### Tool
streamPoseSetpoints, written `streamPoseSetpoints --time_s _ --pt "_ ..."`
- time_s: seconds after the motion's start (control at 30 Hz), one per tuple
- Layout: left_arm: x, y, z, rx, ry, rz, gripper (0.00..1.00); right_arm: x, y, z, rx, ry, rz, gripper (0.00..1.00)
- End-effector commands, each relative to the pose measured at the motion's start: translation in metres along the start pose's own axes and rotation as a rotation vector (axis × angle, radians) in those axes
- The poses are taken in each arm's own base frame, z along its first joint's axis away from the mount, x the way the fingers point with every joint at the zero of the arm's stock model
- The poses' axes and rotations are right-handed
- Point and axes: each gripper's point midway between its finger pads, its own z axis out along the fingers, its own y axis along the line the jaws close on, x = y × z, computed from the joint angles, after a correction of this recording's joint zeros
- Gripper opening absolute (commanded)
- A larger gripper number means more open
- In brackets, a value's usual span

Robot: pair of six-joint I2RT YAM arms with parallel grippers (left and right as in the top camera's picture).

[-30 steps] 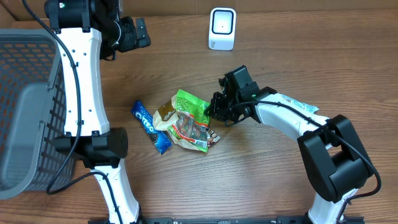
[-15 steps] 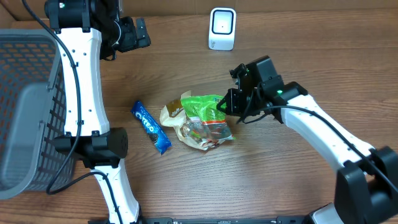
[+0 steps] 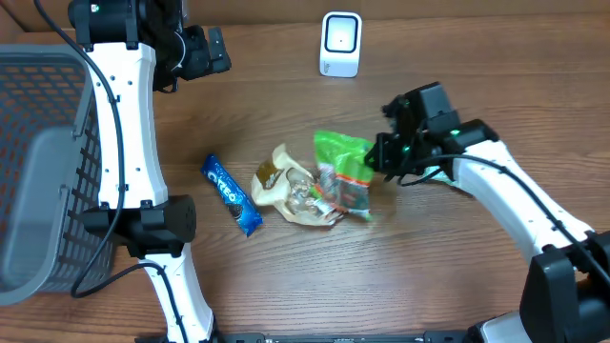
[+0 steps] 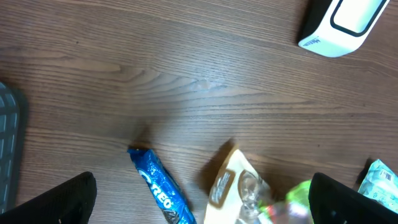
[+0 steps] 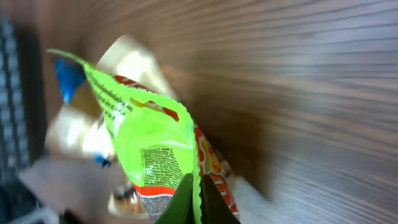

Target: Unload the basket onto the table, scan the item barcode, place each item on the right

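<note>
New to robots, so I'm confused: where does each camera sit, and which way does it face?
Overhead: above the table, facing straight down; both arms show.
Left wrist: on the left arm, facing down at Oreo pack and scanner; open fingers in bottom corners.
Right wrist: faces along its shut gripper at the pinched green bag.
Shared: all show the green bag.

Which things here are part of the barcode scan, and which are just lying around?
In the job: green snack bag, held in the shut right gripper; white scanner.
Lying about: Oreo pack; tan packet; grey basket; left gripper, open, holding nothing.
</note>
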Motion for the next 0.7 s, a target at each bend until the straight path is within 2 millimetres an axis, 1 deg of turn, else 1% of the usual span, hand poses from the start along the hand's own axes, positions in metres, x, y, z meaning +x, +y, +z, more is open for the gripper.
streamPoseSetpoints --time_s 0.0,0.1,0.27,0.4,0.5,0.53,0.63,0.67 --pt "-0.002 -0.002 -0.004 0.002 -0.016 -0.008 1.00 -0.017 -0.015 -0.017 0.033 -0.070 0.063 0.04" --pt "-0.002 -0.002 -0.004 0.002 -0.016 -0.008 1.00 -0.019 -0.022 -0.019 0.044 -0.073 0.070 0.04" --pt "-0.002 -0.002 -0.004 0.002 -0.016 -0.008 1.00 -0.013 -0.031 -0.012 0.082 -0.046 0.087 0.04" --pt "-0.002 -0.002 -0.004 0.002 -0.016 -0.008 0.99 -0.013 -0.033 -0.010 0.084 -0.039 0.089 0.04" --pt "-0.002 -0.002 -0.004 0.002 -0.016 -0.008 1.00 -0.014 -0.032 -0.011 0.083 -0.041 0.051 0.04" --pt "-0.002 -0.002 -0.004 0.002 -0.016 -0.008 1.00 -0.015 -0.031 -0.012 0.081 -0.043 0.039 0.06" --pt "-0.002 -0.002 -0.004 0.002 -0.016 -0.008 1.00 -0.023 -0.024 -0.020 0.077 -0.053 -0.015 0.18" --pt "-0.002 -0.002 -0.004 0.002 -0.016 -0.008 1.00 -0.027 -0.020 -0.025 0.078 -0.061 -0.032 0.24"
